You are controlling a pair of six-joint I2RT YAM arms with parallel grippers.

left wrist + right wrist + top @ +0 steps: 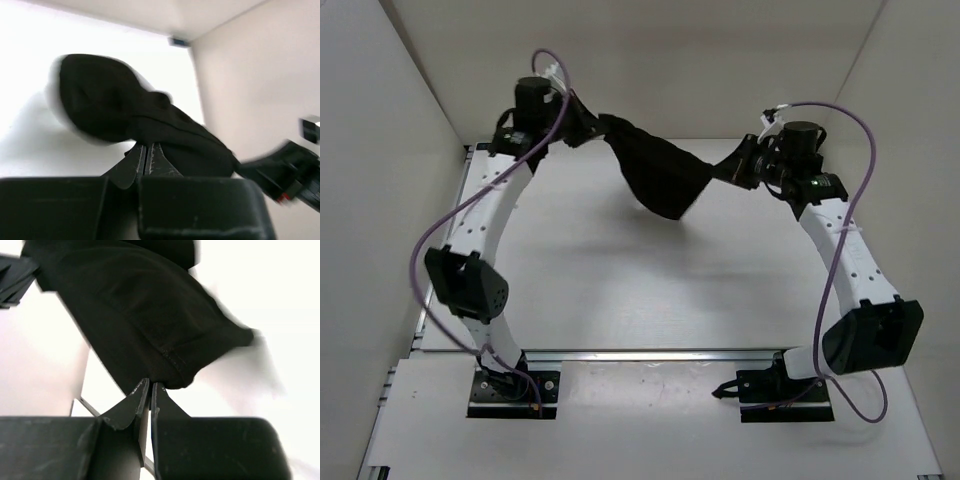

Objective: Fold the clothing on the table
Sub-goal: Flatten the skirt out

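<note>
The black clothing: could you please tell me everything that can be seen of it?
The clothing is plain black, soft, limp fabric, bunched rather than spread. It hangs like a hammock over the far side of the table, sagging in the middle. The left gripper is shut on one end and the right gripper on the other, beside a stitched hem. Its lowest fold hangs clear of the table.

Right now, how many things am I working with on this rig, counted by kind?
Black garment: 1, hanging between the grippers
Grippers: 2, left gripper and right gripper, each shut on the garment
White table: 1
Total: 4
</note>
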